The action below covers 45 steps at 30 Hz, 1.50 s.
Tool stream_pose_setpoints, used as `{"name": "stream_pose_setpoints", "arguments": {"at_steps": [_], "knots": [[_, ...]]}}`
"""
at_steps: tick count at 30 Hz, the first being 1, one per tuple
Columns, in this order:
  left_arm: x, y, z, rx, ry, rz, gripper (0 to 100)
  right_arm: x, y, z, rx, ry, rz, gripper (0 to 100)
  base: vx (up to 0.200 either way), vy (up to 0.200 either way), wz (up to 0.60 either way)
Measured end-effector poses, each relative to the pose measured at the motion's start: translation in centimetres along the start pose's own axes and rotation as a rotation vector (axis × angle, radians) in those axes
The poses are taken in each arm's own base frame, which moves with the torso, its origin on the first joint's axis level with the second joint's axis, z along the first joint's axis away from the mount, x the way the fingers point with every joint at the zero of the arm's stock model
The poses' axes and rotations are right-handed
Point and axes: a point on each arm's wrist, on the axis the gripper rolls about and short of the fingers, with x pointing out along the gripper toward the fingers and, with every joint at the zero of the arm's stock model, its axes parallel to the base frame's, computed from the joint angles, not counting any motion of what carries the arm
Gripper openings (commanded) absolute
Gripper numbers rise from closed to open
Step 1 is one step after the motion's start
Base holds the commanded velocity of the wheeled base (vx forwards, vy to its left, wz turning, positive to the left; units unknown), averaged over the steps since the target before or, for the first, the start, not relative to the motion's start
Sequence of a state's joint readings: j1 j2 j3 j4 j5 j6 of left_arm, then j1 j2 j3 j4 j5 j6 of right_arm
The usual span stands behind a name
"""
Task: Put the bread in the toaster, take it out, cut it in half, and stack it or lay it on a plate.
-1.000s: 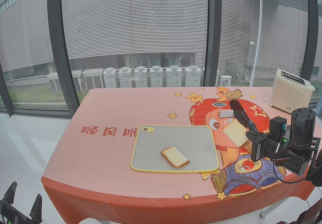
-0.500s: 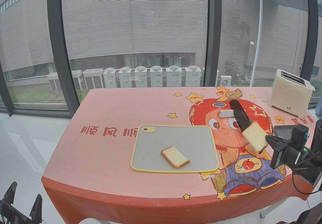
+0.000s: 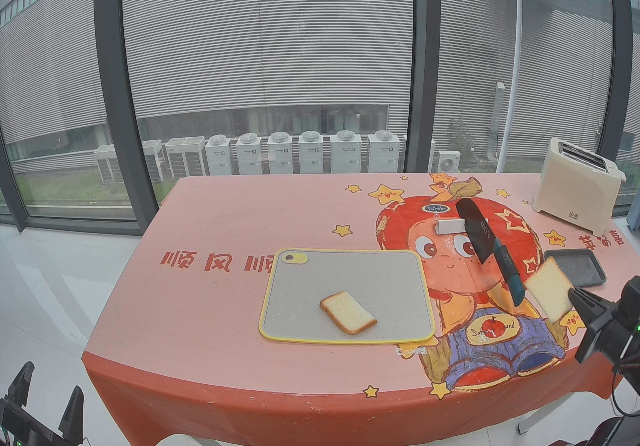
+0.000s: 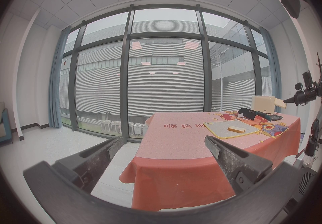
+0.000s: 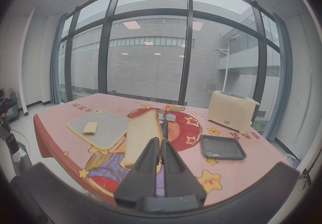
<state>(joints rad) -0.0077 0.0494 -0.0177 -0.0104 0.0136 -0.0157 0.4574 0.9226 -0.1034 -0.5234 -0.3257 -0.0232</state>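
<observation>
Bread half [image 3: 549, 288] hangs in the air over the right side of the table [image 3: 233, 214], pinched by one edge in the right gripper [image 3: 573, 295], whose fingers are pressed together on it. In the head view its broad face is turned toward the camera. Its long axis slants from the fingertips up and away toward the far left. It sits above the cloth between the knife [image 3: 492, 247] and the dark tray [image 3: 575, 267], close to the tray's near left corner but not touching it. In the right wrist view the slice stands nearly upright out of the fingers, leaning a little, taller than it is wide, with a crust along its top edge. The second half [image 3: 348, 312] lies flat on the near part of the cutting board [image 3: 400, 267], its long axis running diagonally from far left to near right. The knife lies just right of the board, its black blade propped on a small white block [image 3: 451, 226] and its blue handle pointing toward the near right. The toaster [image 3: 577, 184] stands upright at the far right corner of the table, slots facing up, well apart from the held slice. The left gripper [image 3: 48, 394] hangs low beyond the table's near left corner, its fingers spread wide with nothing between them.
</observation>
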Motion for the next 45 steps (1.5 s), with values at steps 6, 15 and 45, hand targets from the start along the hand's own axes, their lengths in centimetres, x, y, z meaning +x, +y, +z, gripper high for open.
{"name": "stream_pose_setpoints", "arguments": {"at_steps": [6, 15, 45], "knots": [[0.0, 0.0, 0.0, 0.000, 0.000, -0.001, 100, -1.7, -0.6, -1.2, -0.011, 0.047, 0.009, 0, 0.000, 0.000, 0.00], [0.0, 0.0, 0.0, 0.001, 0.000, -0.002, 100, -3.3, -1.2, -2.1, 0.035, -0.037, 0.048, 0, 0.000, 0.000, 0.00], [0.0, 0.0, 0.0, -0.002, 0.000, -0.001, 100, -4.9, -1.3, -4.7, 0.160, -0.005, 0.121, 0, 0.000, -0.067, 0.00]]}}
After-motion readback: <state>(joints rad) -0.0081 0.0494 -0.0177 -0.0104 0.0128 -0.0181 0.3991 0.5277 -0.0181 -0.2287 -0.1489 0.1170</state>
